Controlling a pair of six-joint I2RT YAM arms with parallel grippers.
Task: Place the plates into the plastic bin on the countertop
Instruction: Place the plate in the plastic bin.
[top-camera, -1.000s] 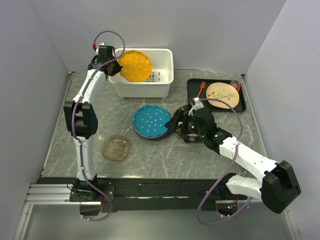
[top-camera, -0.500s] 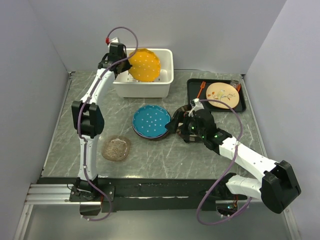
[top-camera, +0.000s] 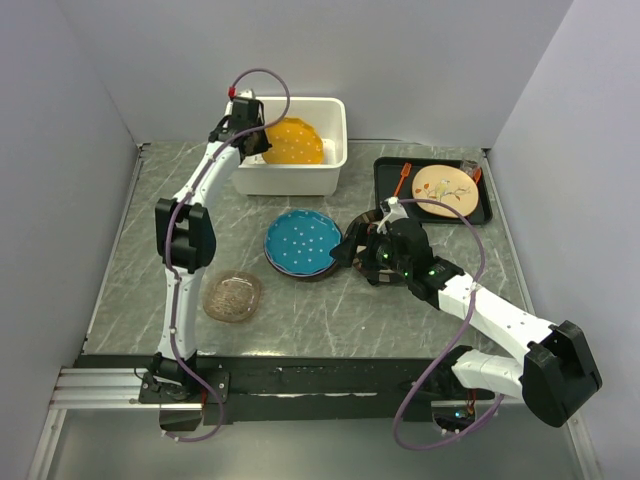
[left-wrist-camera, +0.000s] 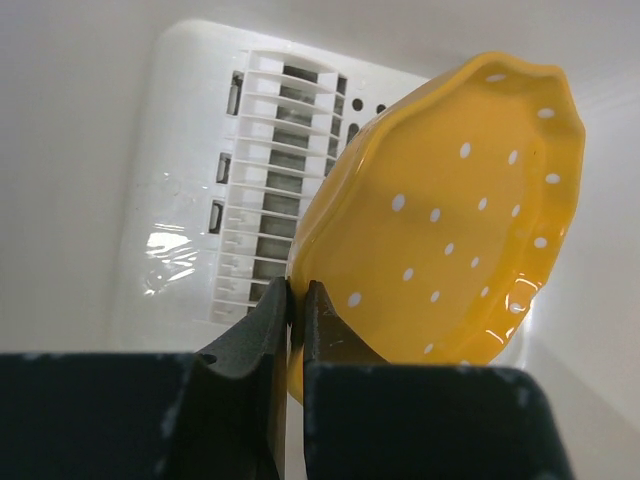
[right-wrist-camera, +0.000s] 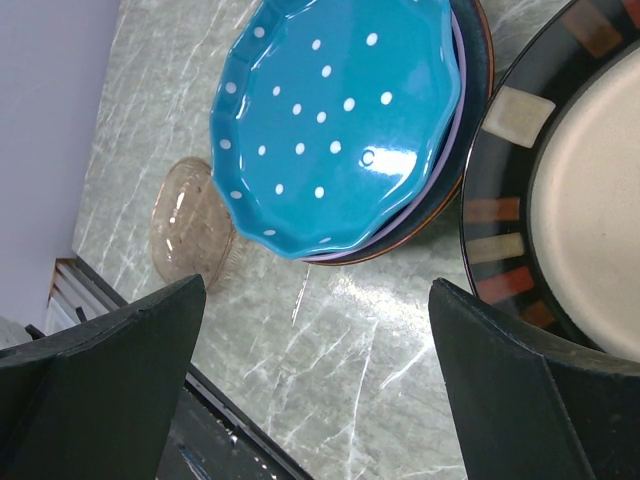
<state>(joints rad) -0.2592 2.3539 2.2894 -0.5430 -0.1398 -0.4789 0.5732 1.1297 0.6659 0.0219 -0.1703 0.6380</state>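
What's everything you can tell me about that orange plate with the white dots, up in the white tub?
The orange scalloped plate with white dots looks like glossy glazed ceramic: round, with a wavy rim and a shallow well, and no visible damage. It is tilted steeply on edge inside the white plastic bin, above the bin's slotted floor. The left arm's jaws are shut on its rim, holding it. Whether its far edge touches the bin cannot be told.
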